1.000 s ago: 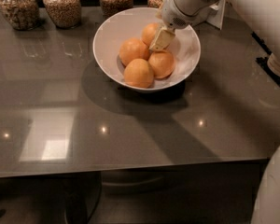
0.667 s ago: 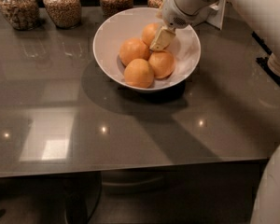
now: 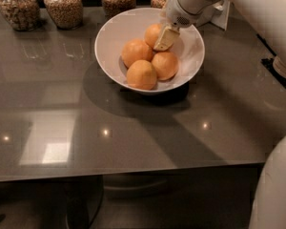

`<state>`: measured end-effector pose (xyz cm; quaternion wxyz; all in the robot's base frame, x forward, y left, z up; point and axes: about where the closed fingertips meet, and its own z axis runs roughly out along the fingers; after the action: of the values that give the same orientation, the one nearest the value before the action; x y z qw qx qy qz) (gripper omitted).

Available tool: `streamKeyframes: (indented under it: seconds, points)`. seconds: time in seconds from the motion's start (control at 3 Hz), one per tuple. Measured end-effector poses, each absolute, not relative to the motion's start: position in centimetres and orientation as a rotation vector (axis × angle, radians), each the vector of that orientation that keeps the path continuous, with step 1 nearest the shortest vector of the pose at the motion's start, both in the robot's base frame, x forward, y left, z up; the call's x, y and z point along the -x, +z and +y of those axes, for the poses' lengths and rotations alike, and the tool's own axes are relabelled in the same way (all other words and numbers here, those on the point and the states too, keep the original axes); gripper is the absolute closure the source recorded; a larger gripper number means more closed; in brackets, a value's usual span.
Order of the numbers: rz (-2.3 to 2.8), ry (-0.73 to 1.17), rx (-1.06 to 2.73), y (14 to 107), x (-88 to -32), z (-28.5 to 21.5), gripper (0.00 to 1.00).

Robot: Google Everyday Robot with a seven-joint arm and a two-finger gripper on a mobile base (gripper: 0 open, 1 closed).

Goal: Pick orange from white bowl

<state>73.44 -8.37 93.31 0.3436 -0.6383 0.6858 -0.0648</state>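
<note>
Gripper (image 3: 164, 38) is down inside the white bowl (image 3: 107, 37), its pale yellow tip lying against the right side of the rearmost orange (image 3: 152, 32). It reaches in from the upper right on the white arm (image 3: 257, 13). From this angle only one side of the tip shows, so I cannot tell whether it is wide, narrow or closed on the fruit.

The approach looks done, since the tool is over the bowl, lowered among the fruit and in contact with one piece. The rearmost orange sits at the back of the bowl. It rests low and level with its neighbours, which suggests it has not been lifted. The other three oranges (image 3: 142, 74) are packed in front of it, touching one another in the bowl's bottom.

What remains, by my reading, is the grasp itself. After that comes a lift clear of the rim without dragging the neighbours along. The bowl stands on the glossy grey table (image 3: 133, 137), well back from its near edge. Glass jars of grain (image 3: 63, 5) stand in a row behind it, near enough to the rear rim that the lift may need to go fairly straight up.
</note>
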Motion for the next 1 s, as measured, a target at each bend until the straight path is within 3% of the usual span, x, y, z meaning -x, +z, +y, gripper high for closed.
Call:
streamKeyframes:
  seconds: [1.0]
  points:
    - [1.787, -0.184, 1.662, 93.42, -73.73, -8.57, 0.35]
